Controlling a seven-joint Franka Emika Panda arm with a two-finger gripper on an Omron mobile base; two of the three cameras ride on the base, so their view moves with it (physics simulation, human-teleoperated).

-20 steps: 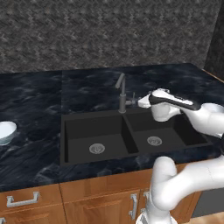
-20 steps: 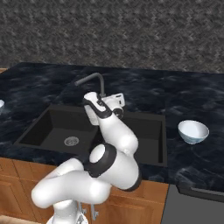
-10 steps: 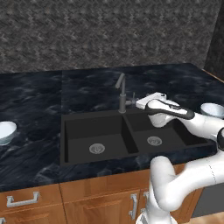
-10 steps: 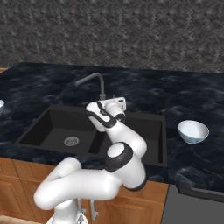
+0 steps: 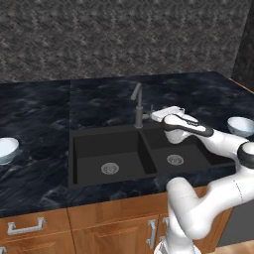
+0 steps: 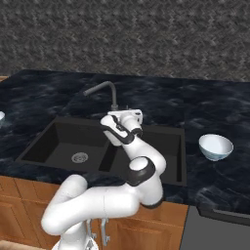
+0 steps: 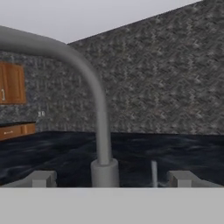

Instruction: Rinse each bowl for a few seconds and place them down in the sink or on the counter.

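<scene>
Two small white bowls rest on the black counter (image 5: 39,109): one at the far left (image 5: 7,149), one to the right of the sink (image 5: 241,125) (image 6: 215,146). The left one shows again as a sliver at the picture edge (image 6: 1,116). My gripper (image 5: 158,115) (image 6: 126,115) hovers over the back rim of the black double sink (image 5: 99,144), just right of the grey gooseneck faucet (image 5: 138,101). It is open and holds nothing. In the hand view the faucet (image 7: 101,131) rises close ahead between my fingertips (image 7: 43,178).
A thin lever (image 7: 154,173) stands beside the faucet base. Each basin has a silver drain (image 5: 110,168) (image 5: 173,159). A speckled grey wall (image 5: 124,39) backs the counter. Wooden cabinets with silver handles (image 5: 25,227) lie below it.
My hand has slid a little left, closer to the faucet, and the elbow has swung out to the right. The jaws stayed open. Neither bowl moved.
</scene>
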